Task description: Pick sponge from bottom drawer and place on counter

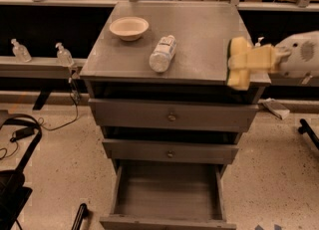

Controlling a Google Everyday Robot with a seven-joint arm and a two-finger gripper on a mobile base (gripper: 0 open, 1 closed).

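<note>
Gripper (250,58): clamped on sponge (238,76), hung at counter's (199,30) right front edge.
Placing well: needed shift inward, low release, clear of bottle (163,53).

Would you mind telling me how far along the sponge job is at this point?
Done: the bottom drawer stands open with nothing visible inside, so the pick looks complete. In hand: the claw grips the sponge at the front right corner of the counter, as seen here. Left: setting it down on the counter, to the right of the bottle, and letting go.
</note>
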